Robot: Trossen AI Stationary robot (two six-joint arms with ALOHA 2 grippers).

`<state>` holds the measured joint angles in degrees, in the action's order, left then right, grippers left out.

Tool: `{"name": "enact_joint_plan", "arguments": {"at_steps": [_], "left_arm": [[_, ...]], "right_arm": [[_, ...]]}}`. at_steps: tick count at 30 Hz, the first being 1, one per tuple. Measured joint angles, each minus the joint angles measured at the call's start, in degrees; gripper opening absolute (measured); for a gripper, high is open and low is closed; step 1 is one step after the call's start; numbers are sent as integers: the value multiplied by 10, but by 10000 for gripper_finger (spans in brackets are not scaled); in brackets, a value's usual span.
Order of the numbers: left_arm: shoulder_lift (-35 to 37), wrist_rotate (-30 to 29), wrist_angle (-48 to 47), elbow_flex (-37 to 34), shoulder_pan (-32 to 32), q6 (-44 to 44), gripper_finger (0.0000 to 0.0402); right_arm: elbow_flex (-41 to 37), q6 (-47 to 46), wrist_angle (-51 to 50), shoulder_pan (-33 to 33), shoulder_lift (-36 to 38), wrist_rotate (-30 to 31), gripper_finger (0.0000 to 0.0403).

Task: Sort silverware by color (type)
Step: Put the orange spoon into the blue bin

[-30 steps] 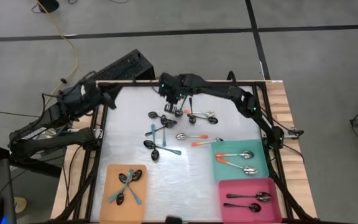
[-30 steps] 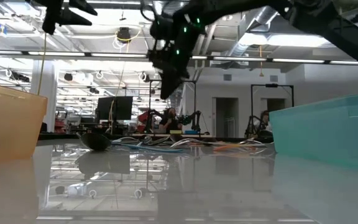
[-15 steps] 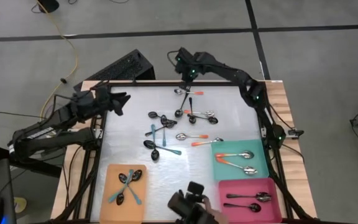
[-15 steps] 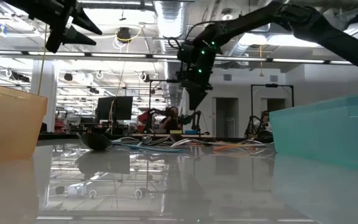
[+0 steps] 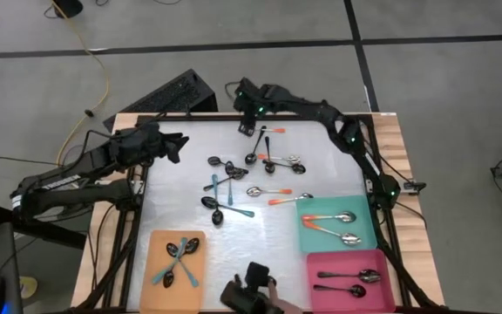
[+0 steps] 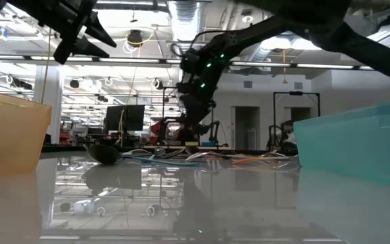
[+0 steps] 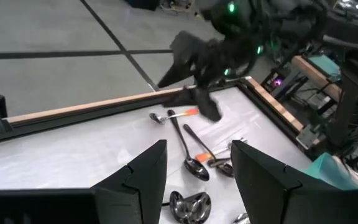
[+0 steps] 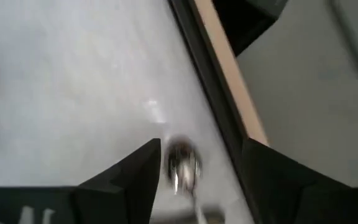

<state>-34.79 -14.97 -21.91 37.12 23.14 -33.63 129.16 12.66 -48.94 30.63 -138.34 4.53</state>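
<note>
White tabletop (image 5: 181, 209) is carrying a loose cluster of spoons (image 5: 230, 181) at centre; you are seeing the right gripper (image 5: 253, 120) hovering at the far edge, fingers spread wide and gripping nothing, an orange-handled spoon (image 5: 266, 131) lying just beneath and between them; this looks like the pick-up step, so you are likely needing to lower and close on it; the left gripper (image 5: 174, 146) is waiting at the left edge, fingers parted, empty.

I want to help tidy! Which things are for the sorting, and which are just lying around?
For the job: loose spoons, orange tray, teal tray, pink tray.
Just lying about: keyboard, yellow cable on the floor.
</note>
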Motion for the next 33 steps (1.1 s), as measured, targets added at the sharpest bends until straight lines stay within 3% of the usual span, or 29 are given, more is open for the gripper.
{"name": "enact_joint_plan", "arguments": {"at_steps": [5,9,14,17,23,29,33], "left_arm": [[-9,7,-1,0,0,1,163],[-8,11,0,0,0,1,163],[-15,12,34,0,0,2,163],[-42,11,90,0,3,31,163],[-183,37,165,23,55,54,151],[-373,175,279,77,120,51,145],[-483,197,292,136,137,45,145]], "right_arm": [[29,-13,0,-22,-26,59,229],[53,-49,-13,-11,-14,58,222],[55,-44,-104,-3,-22,44,222],[59,-19,-186,-2,10,43,221],[55,-44,-337,2,111,43,221],[56,-56,-353,-13,228,43,221],[56,-60,-355,-24,294,44,221]]}}
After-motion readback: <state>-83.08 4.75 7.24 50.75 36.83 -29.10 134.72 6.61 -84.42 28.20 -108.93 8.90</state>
